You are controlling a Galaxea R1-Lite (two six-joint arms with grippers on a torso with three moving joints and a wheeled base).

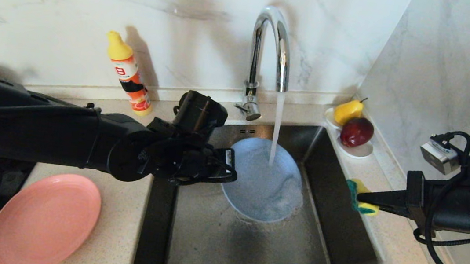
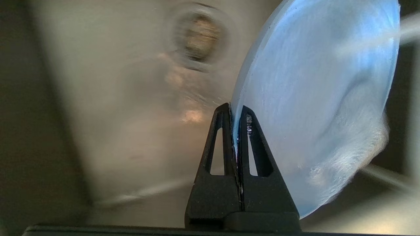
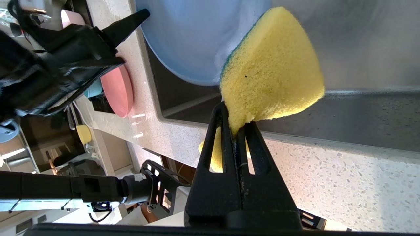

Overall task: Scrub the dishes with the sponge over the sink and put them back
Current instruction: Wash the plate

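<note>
Blue-grey plate (image 1: 264,184) was held tilted over the sink (image 1: 249,240), beneath the faucet (image 1: 271,47) stream, its rim clamped in the closed left hand (image 2: 234,113). Right hand (image 3: 234,127), at the sink's right edge, pinched the sponge (image 3: 272,68). Salmon-pink plate (image 1: 46,219) lay on the desk (image 1: 118,225) left of the sink.

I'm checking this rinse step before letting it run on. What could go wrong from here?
The left gripper pinches only the thin wet rim of the blue-grey plate while the faucet stream strikes it; it might slip into the sink.

The right gripper holds the sponge by one corner over the sink's right edge, so scrubbing pressure may pull it loose.

Water deflecting off the tilted plate could splash onto the left gripper.
</note>
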